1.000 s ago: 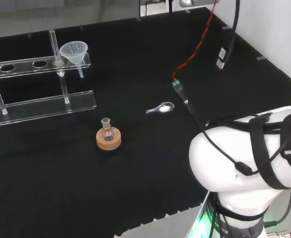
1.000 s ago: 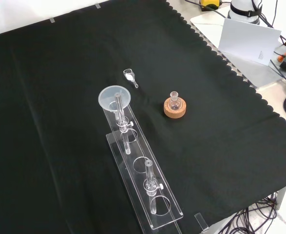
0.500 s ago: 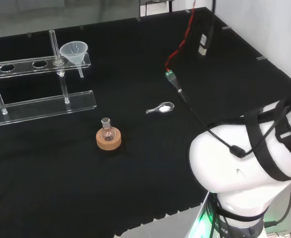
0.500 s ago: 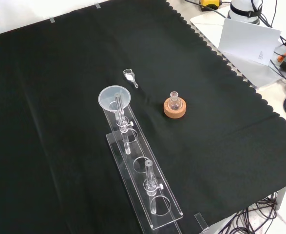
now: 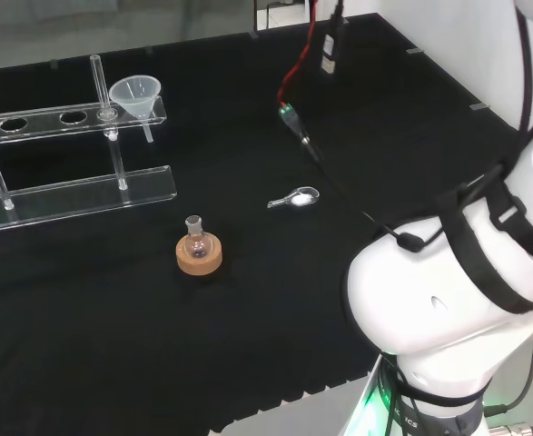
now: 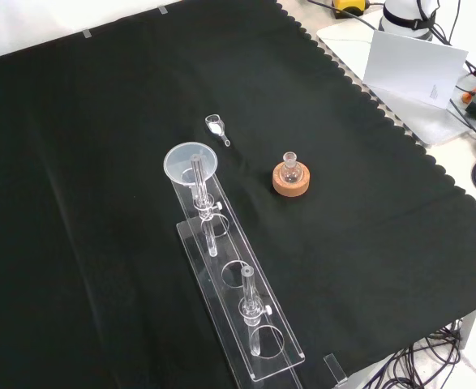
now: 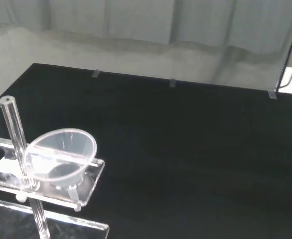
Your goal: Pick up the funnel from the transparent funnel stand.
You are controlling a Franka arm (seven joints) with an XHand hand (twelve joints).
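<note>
1. Approaching, judging by the wrist view; I cannot tell the hand's state.
2. The funnel (image 5: 136,94) is sitting in the stand (image 5: 75,186) end hole, spout hanging free.
3. A flask (image 5: 196,239) is standing near the stand.

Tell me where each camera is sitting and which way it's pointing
Head view: behind and above the base, facing over the black cloth bench; the white arm links stand at right.
Front view: opposite the arm, looking down on the cloth; no arm part is in frame.
Wrist view: at the wrist, facing the clear plastic funnel in the transparent funnel stand.
Shared: funnel and stand appear in all three; head and front also share the small round flask on its cork ring.
</note>
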